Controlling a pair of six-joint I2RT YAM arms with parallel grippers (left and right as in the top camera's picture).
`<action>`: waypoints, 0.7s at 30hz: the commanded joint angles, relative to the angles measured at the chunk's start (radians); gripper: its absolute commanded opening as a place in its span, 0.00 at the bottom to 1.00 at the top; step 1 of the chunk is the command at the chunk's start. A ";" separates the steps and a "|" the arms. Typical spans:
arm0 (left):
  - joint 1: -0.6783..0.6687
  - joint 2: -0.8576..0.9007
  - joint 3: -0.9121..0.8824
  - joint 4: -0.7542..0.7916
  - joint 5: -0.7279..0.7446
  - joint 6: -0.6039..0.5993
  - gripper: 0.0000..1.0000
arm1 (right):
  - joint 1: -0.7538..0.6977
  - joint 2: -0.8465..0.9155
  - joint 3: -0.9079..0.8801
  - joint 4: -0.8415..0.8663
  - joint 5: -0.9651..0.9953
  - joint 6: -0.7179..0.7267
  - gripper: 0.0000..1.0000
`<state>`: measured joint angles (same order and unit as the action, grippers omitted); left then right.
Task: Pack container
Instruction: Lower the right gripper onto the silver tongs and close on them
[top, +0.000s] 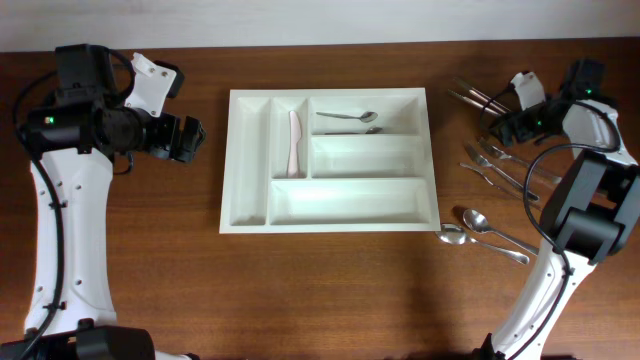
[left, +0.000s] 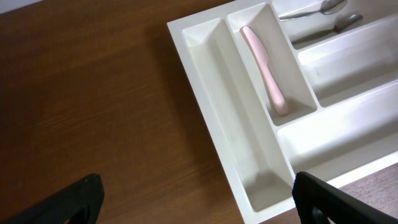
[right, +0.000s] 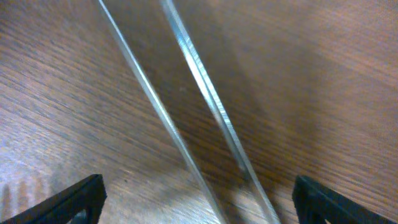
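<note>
The white five-compartment container (top: 245, 215) lies mid-table. A pink knife (top: 294, 142) lies in its second narrow compartment, and two spoons (top: 347, 116) lie in the top long one. The container (left: 205, 93) and the pink knife (left: 266, 70) also show in the left wrist view. My left gripper (top: 192, 140) is open and empty, hovering left of the container. My right gripper (top: 503, 125) is open, low over loose metal cutlery (top: 478, 98) at the far right. Two metal handles (right: 205, 81) lie between its fingers (right: 198, 202), not gripped.
Forks (top: 500, 165) and spoons (top: 485, 225) lie loose on the wooden table right of the container. The container's first narrow compartment and two lower long compartments hold nothing.
</note>
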<state>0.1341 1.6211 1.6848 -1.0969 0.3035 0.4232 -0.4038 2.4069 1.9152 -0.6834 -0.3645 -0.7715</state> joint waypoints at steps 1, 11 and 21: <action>0.000 -0.028 0.004 0.000 0.011 0.013 0.99 | 0.005 0.032 0.019 0.003 0.008 -0.010 0.92; 0.000 -0.028 0.004 0.000 0.011 0.013 0.99 | 0.005 0.037 0.019 0.007 0.009 0.014 0.58; 0.000 -0.028 0.004 0.000 0.011 0.013 0.99 | 0.005 0.037 0.019 0.011 0.009 0.062 0.31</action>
<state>0.1341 1.6211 1.6848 -1.0969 0.3035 0.4232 -0.4030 2.4203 1.9156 -0.6731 -0.3603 -0.7383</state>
